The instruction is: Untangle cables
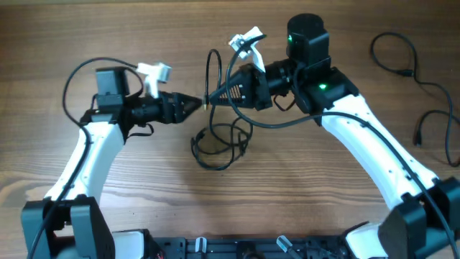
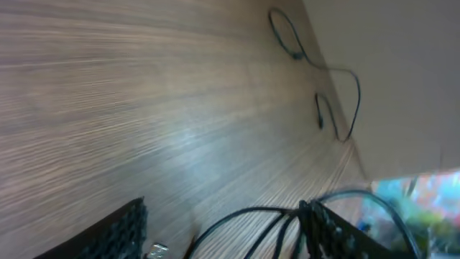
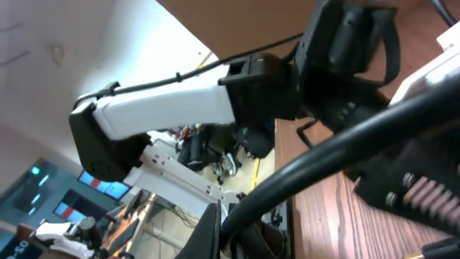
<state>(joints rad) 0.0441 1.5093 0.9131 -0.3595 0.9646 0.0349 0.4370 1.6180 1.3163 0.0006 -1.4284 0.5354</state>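
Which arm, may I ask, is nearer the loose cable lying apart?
Right. The right arm lies alongside the cable; the left arm is far on the opposite side.

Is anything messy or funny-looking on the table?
Yes. The cables in the middle are bunched in a tangled clump, with one loop sticking up where the left gripper and right gripper meet. Another cable lies apart, snaking along the table's right side.

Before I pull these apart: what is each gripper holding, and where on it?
The left gripper is holding nothing; the right gripper appears to pinch the cables at the upright loop above the clump, where their tips nearly meet.
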